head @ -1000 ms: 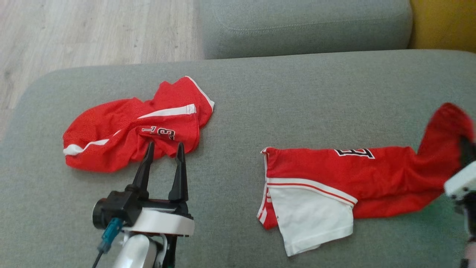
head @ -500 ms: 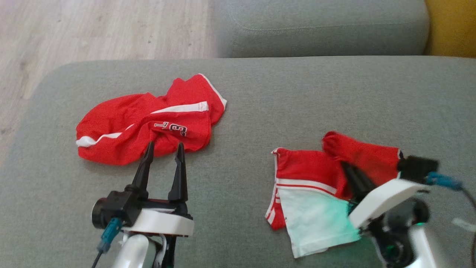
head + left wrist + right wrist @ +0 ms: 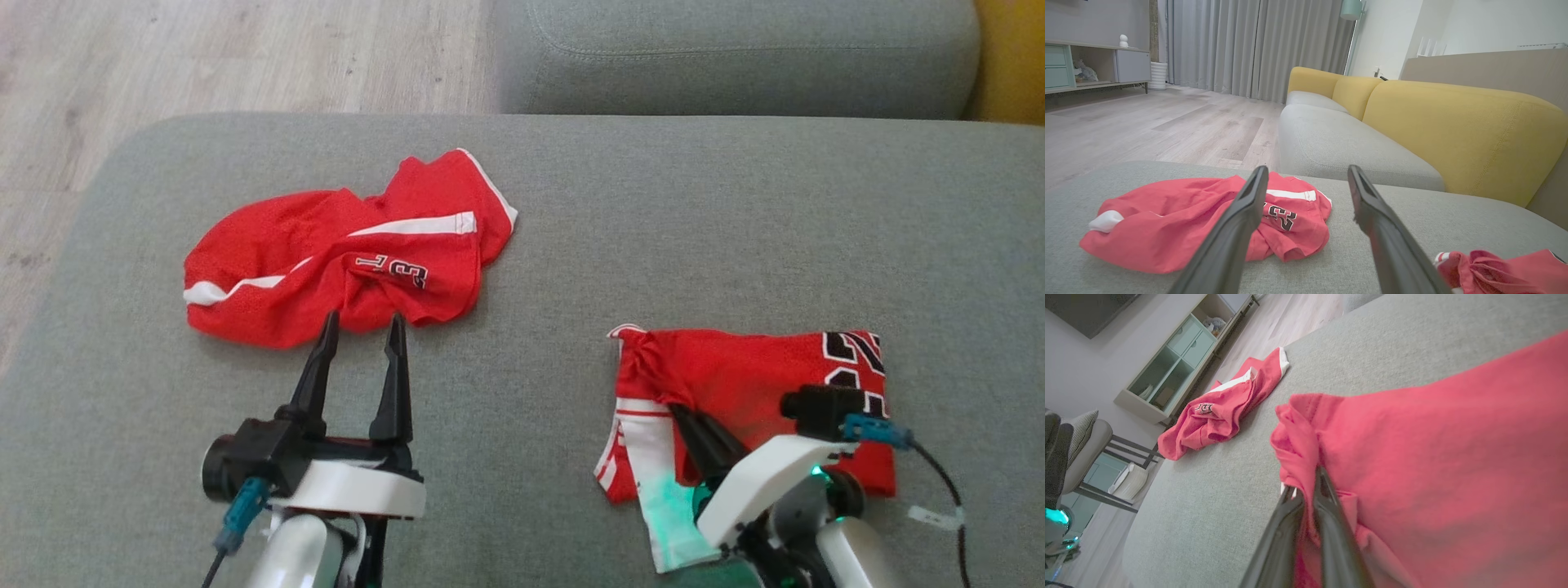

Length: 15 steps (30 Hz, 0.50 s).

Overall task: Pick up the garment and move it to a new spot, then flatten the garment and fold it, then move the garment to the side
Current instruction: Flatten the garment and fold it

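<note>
The garment point(image 3: 751, 376), a red jersey with a white panel and black numbers, lies folded over on itself at the right of the grey seat. My right gripper point(image 3: 679, 411) is shut on a bunched red edge near its left end; the right wrist view shows the fingers point(image 3: 1327, 506) pinching that garment point(image 3: 1433, 457). My left gripper point(image 3: 363, 320) stands open and empty, its tips just short of a second, crumpled red garment point(image 3: 326, 253). In the left wrist view the left gripper point(image 3: 1307, 169) frames this crumpled garment point(image 3: 1167, 220), and the folded garment point(image 3: 1494, 271) shows at lower right.
Both garments rest on a wide grey sofa seat point(image 3: 653, 229). Another grey cushion point(image 3: 735, 57) lies behind it, and a yellow backrest point(image 3: 1453, 130) runs along the right. Wooden floor point(image 3: 204, 49) lies beyond the seat's far left edge.
My right gripper has carried the garment's stretched-out right end leftward over the rest, folding it in half. The head camera shifted slightly. The left gripper has shifted slightly left with it.
</note>
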Available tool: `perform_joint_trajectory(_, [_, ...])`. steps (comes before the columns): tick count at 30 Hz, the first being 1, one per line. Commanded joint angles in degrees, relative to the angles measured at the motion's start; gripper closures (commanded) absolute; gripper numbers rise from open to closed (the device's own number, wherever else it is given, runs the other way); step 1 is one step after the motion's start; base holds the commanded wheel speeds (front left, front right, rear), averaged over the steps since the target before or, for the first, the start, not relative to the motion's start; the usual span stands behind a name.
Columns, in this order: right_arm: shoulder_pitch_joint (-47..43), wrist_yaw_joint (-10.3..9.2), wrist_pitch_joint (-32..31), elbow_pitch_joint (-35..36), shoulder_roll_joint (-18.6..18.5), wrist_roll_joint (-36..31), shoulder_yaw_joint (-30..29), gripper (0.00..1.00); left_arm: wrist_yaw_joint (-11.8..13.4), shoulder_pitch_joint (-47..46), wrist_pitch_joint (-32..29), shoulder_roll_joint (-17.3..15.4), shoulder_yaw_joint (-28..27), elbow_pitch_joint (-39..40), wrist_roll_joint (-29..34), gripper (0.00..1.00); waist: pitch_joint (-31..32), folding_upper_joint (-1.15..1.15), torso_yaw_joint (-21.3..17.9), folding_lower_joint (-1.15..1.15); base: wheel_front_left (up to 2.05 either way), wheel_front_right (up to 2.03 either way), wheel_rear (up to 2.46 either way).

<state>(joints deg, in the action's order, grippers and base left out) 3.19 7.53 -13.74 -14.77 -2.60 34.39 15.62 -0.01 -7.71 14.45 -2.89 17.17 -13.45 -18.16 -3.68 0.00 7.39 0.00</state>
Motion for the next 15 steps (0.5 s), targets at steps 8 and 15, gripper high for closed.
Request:
perform_joint_trajectory(8, [4.21,-0.04,1.22,-1.40,-0.28,0.06,6.54,0.00,0.07,-1.98,0.55,0.02,-1.90,1.43,0.73,0.00,-0.47,0.00,-0.39,0.00,0.00,0.00,0.00])
perform_joint_trajectory(15, [7.47,-0.04,4.84,3.51,-0.28,5.85,11.35,0.00,-0.18,-2.10,0.55,0.02,-1.74,1.05,0.81,0.00,0.19,0.00,-0.94,0.00,0.00,0.00,0.00])
